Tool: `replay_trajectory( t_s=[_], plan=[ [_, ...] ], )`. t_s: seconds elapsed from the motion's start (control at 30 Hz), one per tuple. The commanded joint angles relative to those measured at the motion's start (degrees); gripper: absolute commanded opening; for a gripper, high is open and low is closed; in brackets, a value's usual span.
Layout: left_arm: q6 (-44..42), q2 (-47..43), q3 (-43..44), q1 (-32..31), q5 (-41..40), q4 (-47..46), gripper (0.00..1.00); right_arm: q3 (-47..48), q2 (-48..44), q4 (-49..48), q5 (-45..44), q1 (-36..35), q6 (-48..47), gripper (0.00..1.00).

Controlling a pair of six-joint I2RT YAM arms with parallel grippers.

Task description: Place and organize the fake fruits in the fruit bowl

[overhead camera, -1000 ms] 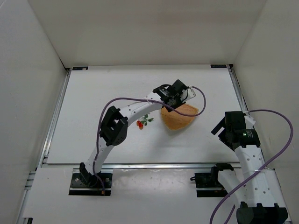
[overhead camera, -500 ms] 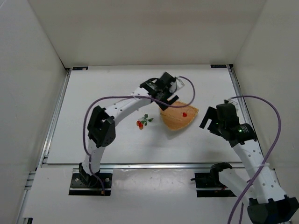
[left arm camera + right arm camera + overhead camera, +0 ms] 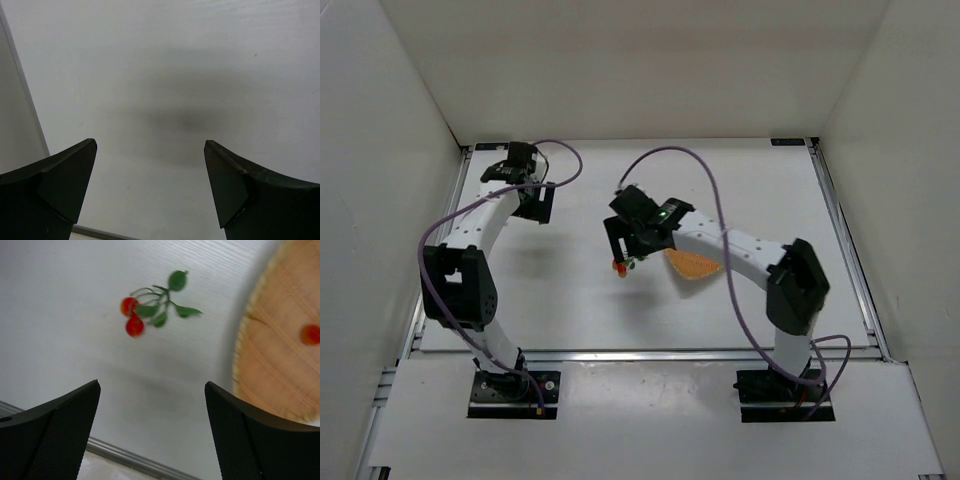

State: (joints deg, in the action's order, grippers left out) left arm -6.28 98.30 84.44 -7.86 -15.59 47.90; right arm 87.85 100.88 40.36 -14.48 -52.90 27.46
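Note:
The fake fruits show best in the right wrist view. A cluster [image 3: 150, 315] of two red berries with green leaves lies on the white table, left of the fruit bowl [image 3: 277, 365], and one loose berry [image 3: 311, 334] rests inside the bowl. My right gripper [image 3: 150, 386] hangs open above the table just short of the cluster, nothing between its fingers. From above, the right gripper [image 3: 625, 240] is over the cluster [image 3: 620, 266], and its arm covers part of the fruit bowl [image 3: 695, 267]. My left gripper [image 3: 532, 200] is at the far left back, open over bare table [image 3: 150, 143].
White walls close in the table on three sides. A metal rail [image 3: 130, 460] runs along the table edge below the right gripper. Purple cables [image 3: 705, 190] loop above both arms.
The left gripper opened over the bowl, left a berry in it and swung away to the far left back. The right arm swept in from the right to hover by the cluster.

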Motion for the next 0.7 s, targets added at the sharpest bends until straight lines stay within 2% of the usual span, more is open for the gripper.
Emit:
replay_trajectory(
  t_s=[0.0, 0.13, 0.3, 0.47, 0.63, 0.67],
  plan=[
    [2.42, -6.53, -3.84, 2.22, 4.07, 0.70, 1.00, 7.41, 8.00, 1.65, 3.66, -1.32, -2.15, 0.86],
    [3.55, -7.86, -8.50, 5.74, 6.18, 0.70, 1.00, 13.74, 17.13, 3.15, 4.99, -1.94, -0.31, 0.78],
    [4.09, -7.86, -9.83, 6.98, 6.72, 0.70, 1.00, 16.91, 23.29, 3.67, 6.66, -1.94, 0.83, 0.72],
    [4.09, -7.86, -9.83, 7.51, 6.72, 0.70, 1.00, 18.05, 26.64, 4.82, 4.73, -1.94, 2.68, 0.66],
    [4.09, -7.33, -9.83, 7.51, 7.25, 0.70, 1.00, 19.19, 28.58, 4.82, 4.72, -1.94, 2.68, 0.53],
    [4.09, -7.33, -9.83, 7.51, 7.25, 0.70, 1.00, 19.20, 28.58, 4.82, 4.72, -1.94, 2.68, 0.48]
  ],
)
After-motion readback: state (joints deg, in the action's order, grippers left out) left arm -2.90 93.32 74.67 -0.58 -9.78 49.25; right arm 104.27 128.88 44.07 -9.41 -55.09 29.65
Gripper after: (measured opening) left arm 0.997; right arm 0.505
